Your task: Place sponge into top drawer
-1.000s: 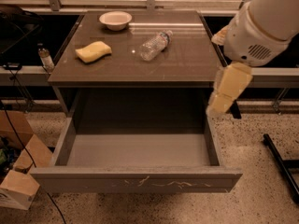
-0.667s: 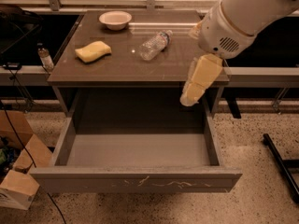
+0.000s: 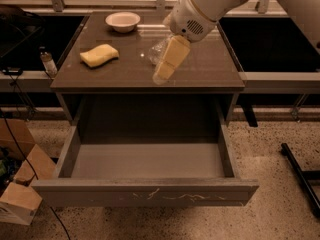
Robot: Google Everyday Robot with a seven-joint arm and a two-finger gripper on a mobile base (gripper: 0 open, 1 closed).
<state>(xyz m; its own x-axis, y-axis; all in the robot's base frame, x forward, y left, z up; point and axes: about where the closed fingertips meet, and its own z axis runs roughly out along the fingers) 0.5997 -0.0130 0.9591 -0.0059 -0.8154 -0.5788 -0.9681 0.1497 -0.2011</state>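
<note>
The pale-yellow sponge (image 3: pixel 100 55) lies on the left part of the cabinet top, flat and untouched. The top drawer (image 3: pixel 145 192) is pulled wide open below; its grey floor holds nothing and its front panel shows pale scratches. My gripper (image 3: pixel 163 75) hangs from the white arm over the middle of the cabinet top near its front edge, to the right of the sponge and apart from it. It holds nothing that I can see.
A round white bowl (image 3: pixel 123 21) stands at the back left of the top. A clear plastic bottle (image 3: pixel 157 49) lies mid-top, partly hidden behind my gripper. Cardboard boxes (image 3: pixel 20 194) and cables sit on the floor at left. A black stand leg (image 3: pixel 300 174) lies at right.
My arm has swung left from beside the cabinet's right edge to over the middle of the top, now in front of the bottle. Sponge, bowl and drawer have not moved.
</note>
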